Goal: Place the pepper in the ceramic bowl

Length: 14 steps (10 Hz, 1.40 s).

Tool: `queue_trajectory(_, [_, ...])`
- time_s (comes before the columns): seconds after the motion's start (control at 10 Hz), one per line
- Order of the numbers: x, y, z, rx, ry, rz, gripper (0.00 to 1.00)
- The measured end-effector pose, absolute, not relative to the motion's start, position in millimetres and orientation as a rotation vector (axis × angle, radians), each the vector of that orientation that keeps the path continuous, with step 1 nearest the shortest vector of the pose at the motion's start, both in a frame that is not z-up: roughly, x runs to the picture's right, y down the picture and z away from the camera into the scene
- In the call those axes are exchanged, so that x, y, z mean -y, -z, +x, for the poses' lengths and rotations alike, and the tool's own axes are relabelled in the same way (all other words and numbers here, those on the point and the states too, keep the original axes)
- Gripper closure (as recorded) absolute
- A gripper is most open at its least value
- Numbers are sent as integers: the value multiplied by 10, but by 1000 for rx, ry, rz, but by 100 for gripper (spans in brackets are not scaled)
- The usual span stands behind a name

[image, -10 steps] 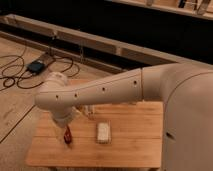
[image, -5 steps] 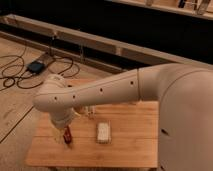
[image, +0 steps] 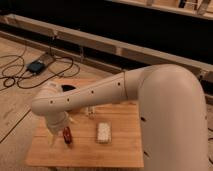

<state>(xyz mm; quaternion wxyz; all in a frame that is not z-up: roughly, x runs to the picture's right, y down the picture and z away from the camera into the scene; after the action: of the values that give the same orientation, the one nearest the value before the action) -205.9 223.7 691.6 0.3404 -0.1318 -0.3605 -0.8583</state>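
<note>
The pepper (image: 66, 135), small, dark red and glossy, sits on the front left part of the wooden table (image: 120, 150). My gripper (image: 60, 133) hangs from the white arm above the table just left of it, open, with pale fingers (image: 52, 138) both to the left of the pepper. The ceramic bowl (image: 68, 88) shows only as a dark rim behind the arm at the table's back left. The arm hides most of it.
A white rectangular block (image: 103, 132) lies right of the pepper. A small pale item (image: 91, 111) stands just behind it under the arm. Cables and a blue box (image: 36, 66) lie on the floor at left. A pale wooden railing runs along the back.
The arm has settled slightly lower near the pepper. The pepper and the white block have not moved.
</note>
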Motion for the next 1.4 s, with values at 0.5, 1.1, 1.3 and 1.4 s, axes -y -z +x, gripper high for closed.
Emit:
queue_trajectory(0.5, [-2487,-7245,-2268,990,2227,-341,20])
queue_trajectory(1.1, [-2654,-7501,-2316,1019,2230,-383,20])
queue_trajectory(1.3, [-2705,-7581,-2294,1029,2215,-404,20])
queue_trajectory(1.4, [-2717,-7614,-2286,1031,2208,-412,20])
